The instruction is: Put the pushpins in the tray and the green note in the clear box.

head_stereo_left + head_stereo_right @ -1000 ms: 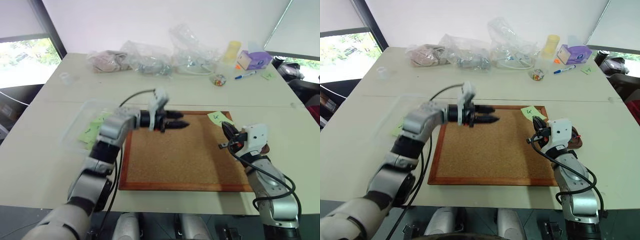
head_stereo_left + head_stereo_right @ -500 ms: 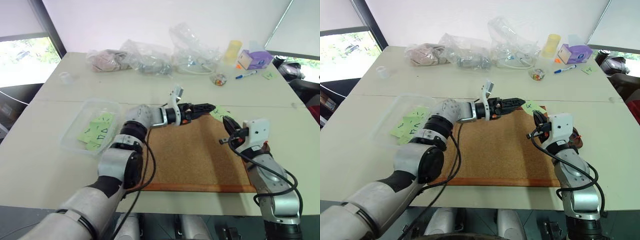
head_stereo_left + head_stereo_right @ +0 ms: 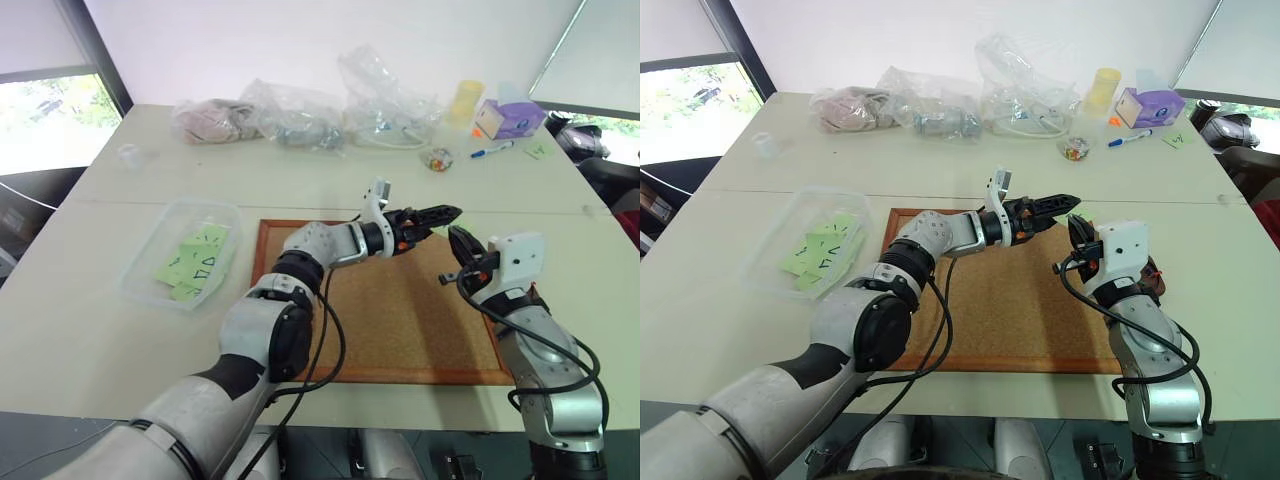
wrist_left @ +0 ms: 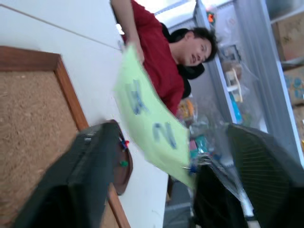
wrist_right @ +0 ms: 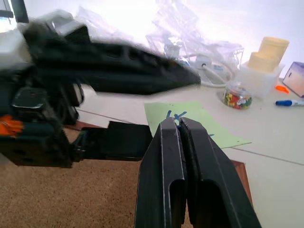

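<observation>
Swung right across the wood-framed cork board (image 3: 385,310), my left gripper (image 3: 441,214) now brackets the light green sticky note (image 4: 152,126) at its far right corner, jaws unclosed. Right gripper (image 5: 183,130) stays clenched, holding the blue pushpin stuck in the note. I'd pinch the note's edge cleanly before lifting.

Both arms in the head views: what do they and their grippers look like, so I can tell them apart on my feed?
Both arms are silver-grey metal with dark joints and loose black cables. The left gripper has two long black tapered fingers, an orange band behind them and a small white block on its wrist. The right gripper has black fingers ahead of a boxy white wrist housing.
</observation>
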Controlling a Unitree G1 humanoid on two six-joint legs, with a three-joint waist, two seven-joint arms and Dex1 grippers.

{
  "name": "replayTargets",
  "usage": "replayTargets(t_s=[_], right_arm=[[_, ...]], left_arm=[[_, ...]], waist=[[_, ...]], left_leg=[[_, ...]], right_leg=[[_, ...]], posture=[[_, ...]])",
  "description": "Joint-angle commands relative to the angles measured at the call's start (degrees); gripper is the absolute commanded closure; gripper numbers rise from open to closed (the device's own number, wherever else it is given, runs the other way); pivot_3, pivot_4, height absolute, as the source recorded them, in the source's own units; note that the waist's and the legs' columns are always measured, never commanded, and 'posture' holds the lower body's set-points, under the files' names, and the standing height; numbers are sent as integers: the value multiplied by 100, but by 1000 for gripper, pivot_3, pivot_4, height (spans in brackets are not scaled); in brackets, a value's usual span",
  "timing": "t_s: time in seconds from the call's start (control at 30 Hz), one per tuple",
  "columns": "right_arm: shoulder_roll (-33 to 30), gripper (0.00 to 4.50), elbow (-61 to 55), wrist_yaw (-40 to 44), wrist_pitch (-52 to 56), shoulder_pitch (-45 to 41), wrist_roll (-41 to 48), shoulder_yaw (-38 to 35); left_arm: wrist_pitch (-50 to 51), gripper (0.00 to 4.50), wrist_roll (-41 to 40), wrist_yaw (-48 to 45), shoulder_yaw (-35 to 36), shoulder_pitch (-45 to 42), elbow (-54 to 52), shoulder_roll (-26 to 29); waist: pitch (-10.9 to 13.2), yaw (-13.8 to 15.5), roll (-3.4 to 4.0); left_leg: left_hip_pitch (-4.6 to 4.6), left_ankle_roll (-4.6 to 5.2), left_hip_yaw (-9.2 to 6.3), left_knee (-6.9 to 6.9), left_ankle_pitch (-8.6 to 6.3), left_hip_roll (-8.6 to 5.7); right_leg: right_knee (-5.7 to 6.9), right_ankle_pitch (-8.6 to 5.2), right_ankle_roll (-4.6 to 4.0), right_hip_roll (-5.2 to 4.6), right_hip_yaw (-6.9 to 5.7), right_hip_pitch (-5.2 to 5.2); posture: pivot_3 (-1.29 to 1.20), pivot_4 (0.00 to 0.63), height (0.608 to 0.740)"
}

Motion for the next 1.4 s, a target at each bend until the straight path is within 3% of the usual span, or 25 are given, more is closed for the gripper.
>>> replayTargets(t_s=[0.03,0.17,0.2,0.6,0.73,0.9,1.07,1.23,1.4], right_arm=[[14,4500,-293,-51,-31,-50,-4,-68],[32,4500,-346,-82,-24,-45,-6,-59],[35,4500,-358,-90,-22,-43,-6,-53],[149,4500,-459,-227,-25,-8,52,-119],[512,4500,-688,-722,133,-125,676,-861],[406,4500,-643,-921,537,248,884,-1489],[14,4500,-81,-911,926,574,516,-1569],[-152,4500,481,-705,918,479,394,-1416],[-288,4500,1122,-481,931,265,343,-1290]], left_arm=[[-217,2354,-35,82,86,-186,22,-164],[-326,4367,-19,161,96,-179,92,-241],[-340,4477,-18,163,96,-174,101,-253],[-438,4477,149,34,-22,-60,68,-223],[-326,4477,154,-72,-40,-8,14,-162],[-95,4477,332,-700,-449,134,-416,-51],[147,4477,721,-1690,-1820,1027,-2250,88],[404,4477,648,-1711,-2434,1842,-3647,195],[498,4477,495,-1397,-2516,2184,-4186,151]], waist=[[0,-5,0],[0,0,0],[0,1,0],[0,2,0],[0,6,0],[0,12,0],[-4,-32,8],[-4,-23,12],[-4,1,11]], left_leg=[[0,0,0,0,0,0],[0,0,0,0,0,0],[0,0,0,-1,0,0],[0,0,0,-1,0,0],[0,0,0,-1,0,0],[-2,0,0,-1,0,-1],[4,-1,1,-6,0,0],[7,0,-2,-6,0,1],[6,0,-1,-3,0,-1]], right_leg=[[0,0,0,0,0,0],[0,0,0,0,0,0],[0,0,0,0,0,0],[0,0,0,0,0,0],[0,0,1,0,0,0],[-3,0,0,-1,0,1],[1,-2,-5,0,7,1],[3,-1,-5,3,13,0],[3,-1,-4,2,15,1]], posture=[[0,150,737],[0,150,737],[0,150,737],[0,150,737],[0,150,737],[0,150,737],[0,150,737],[0,150,737],[0,150,737]])
